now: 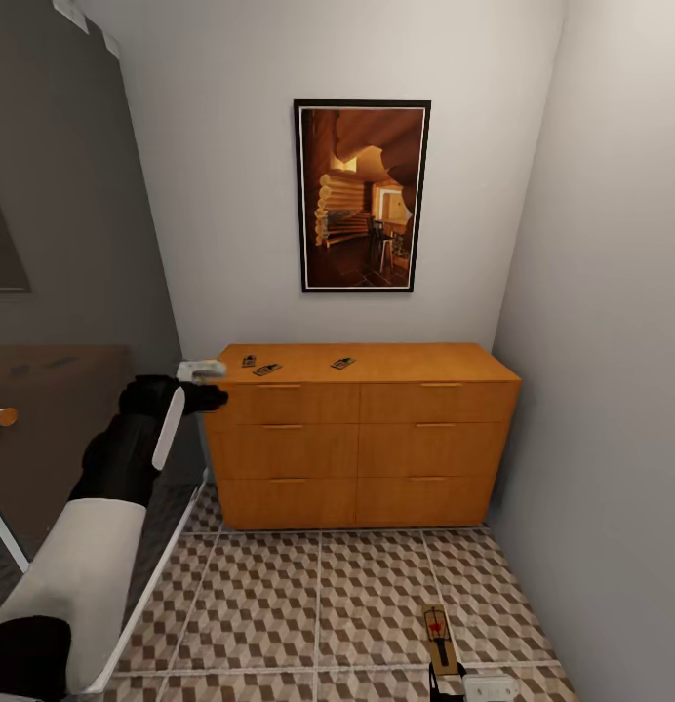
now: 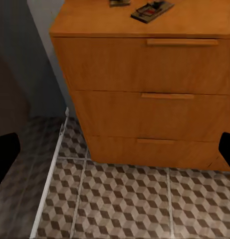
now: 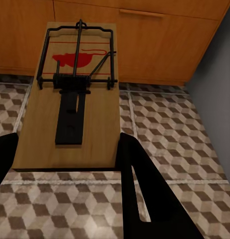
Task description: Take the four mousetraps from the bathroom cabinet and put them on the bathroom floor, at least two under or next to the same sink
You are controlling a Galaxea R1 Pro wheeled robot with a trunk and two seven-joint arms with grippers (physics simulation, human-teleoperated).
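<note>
From the head view, the cabinet (image 1: 362, 434) stood against the back wall under a framed picture (image 1: 362, 195). Three mousetraps lay on its top toward the left end: one (image 1: 249, 361) nearest the left edge, a second (image 1: 267, 370) just beside it closer to the front edge, and a third (image 1: 342, 364) farther along toward the middle. The left gripper (image 1: 203, 383) hung at the cabinet's front left corner; I could not tell how wide its fingers were. High over the bathroom floor (image 1: 318, 604), the right gripper (image 1: 442, 671) held a fourth mousetrap (image 1: 438, 629) by its near end.

In the left wrist view, the cabinet's drawers (image 2: 149, 94) faced the camera, with a mousetrap (image 2: 152, 11) near the front edge of the top and another (image 2: 119, 2) cut off behind it.

In the right wrist view, the held mousetrap (image 3: 75, 107) was clamped between dark fingers (image 3: 137, 169). Its board bore a red mouse emblem; no writing could be read.
</note>
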